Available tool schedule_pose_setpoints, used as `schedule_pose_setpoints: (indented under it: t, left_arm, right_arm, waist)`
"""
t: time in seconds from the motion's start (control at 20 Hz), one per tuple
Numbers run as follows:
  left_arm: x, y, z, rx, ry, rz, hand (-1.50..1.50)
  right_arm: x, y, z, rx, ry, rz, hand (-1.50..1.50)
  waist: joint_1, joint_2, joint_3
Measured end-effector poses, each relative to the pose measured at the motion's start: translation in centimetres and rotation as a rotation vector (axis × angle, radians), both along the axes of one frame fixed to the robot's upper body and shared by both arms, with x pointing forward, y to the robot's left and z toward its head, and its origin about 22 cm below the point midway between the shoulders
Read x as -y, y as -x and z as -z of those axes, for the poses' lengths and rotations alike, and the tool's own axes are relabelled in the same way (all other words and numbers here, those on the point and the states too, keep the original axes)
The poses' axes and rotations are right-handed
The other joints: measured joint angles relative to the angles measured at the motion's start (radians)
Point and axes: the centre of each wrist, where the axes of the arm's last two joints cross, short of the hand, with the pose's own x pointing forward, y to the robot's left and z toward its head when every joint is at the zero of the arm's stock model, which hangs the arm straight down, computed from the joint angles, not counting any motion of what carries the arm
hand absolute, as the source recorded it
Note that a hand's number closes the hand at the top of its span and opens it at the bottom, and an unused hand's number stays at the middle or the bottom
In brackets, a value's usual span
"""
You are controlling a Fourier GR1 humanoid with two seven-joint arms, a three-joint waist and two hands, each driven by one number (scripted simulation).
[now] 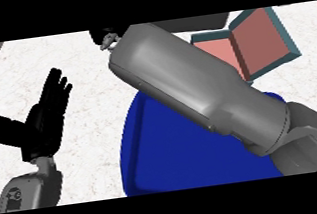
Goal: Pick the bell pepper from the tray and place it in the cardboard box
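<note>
The bell pepper cannot be seen; it is either hidden by the right forearm or enclosed in the right robot hand (pixel 108 37), whose finger state cannot be told. That robot hand is placed at the far edge, left of the cardboard box (pixel 260 40), beyond the blue tray (pixel 153 155). The left robot hand (pixel 41 122) is held spread at the left of the surface (pixel 73 54), well apart.

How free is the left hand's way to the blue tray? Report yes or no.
Probably yes: only bare counter lies between the open left hand and the blue tray's left edge. The right forearm covers much of the tray beyond.
</note>
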Motion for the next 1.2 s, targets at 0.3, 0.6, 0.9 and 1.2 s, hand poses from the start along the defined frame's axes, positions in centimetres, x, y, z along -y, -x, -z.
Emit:
schedule_pose_setpoints:
  t: [0.3,0.6,0.9,1.2]
  left_arm:
    - [-1.2,0.6,0.0,0.004,0.003,-0.029,0.00]
    - [-1.8,1.6,0.3,-0.003,0.006,-0.041,0.00]
    - [-1.7,1.2,-0.1,0.004,0.007,-0.041,0.00]
    - [-1.6,1.4,0.3,0.000,0.003,-0.039,0.00]
  right_arm:
    - [2.2,-2.5,0.9,0.001,-0.008,0.089,1.50]
    - [5.5,-5.1,3.0,-0.008,0.049,0.191,1.50]
    - [9.8,-7.2,5.3,-0.058,0.070,0.261,1.50]
    - [13.3,-8.3,9.0,-0.341,0.142,0.340,-1.50]
  waist:
    - [-0.028,-0.002,0.001]
    - [-0.038,-0.002,0.002]
    - [-0.042,0.000,0.002]
    - [-0.038,0.003,0.002]
